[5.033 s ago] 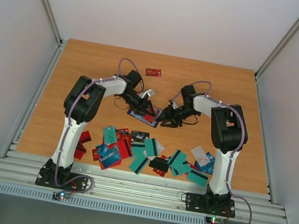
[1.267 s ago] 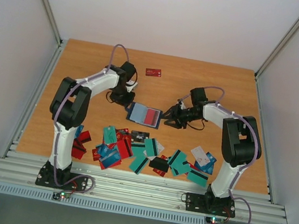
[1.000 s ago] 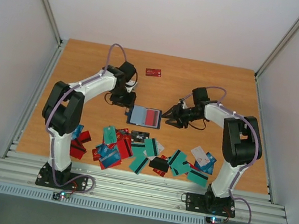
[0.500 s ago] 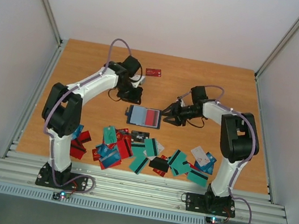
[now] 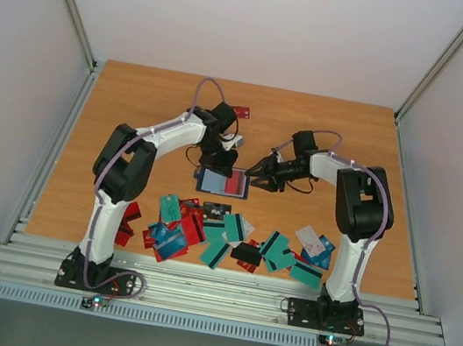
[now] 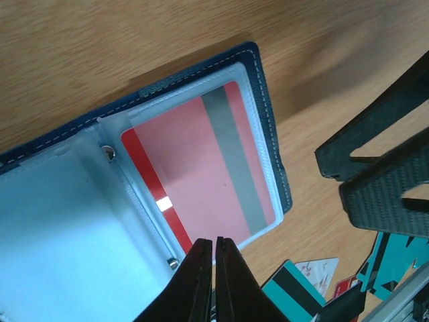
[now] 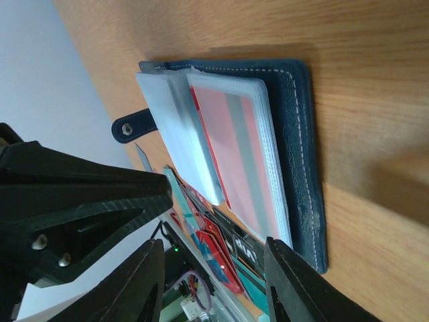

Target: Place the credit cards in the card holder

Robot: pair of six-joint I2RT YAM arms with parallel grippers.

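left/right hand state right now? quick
left hand: closed, nothing between its fingers.
right hand: open, holding nothing.

Left arm (image 5: 126,163): base (image 5: 99,275) at near left; column rises to a black elbow, white forearm reaches far and right toward the middle of the scene, wrist bent downward. Left gripper (image 5: 225,159): points down, fingers (image 6: 200,282) pressed together with only a hairline slit between them, nothing gripped. Right arm (image 5: 360,203): mount (image 5: 321,312) at near right; column upright to a black elbow, forearm reaches far and left, wrist held low. Right gripper (image 5: 255,175): aimed left, lying low, prongs (image 7: 144,282) spread well apart, nothing between them. The two grippers sit near each other, not touching.
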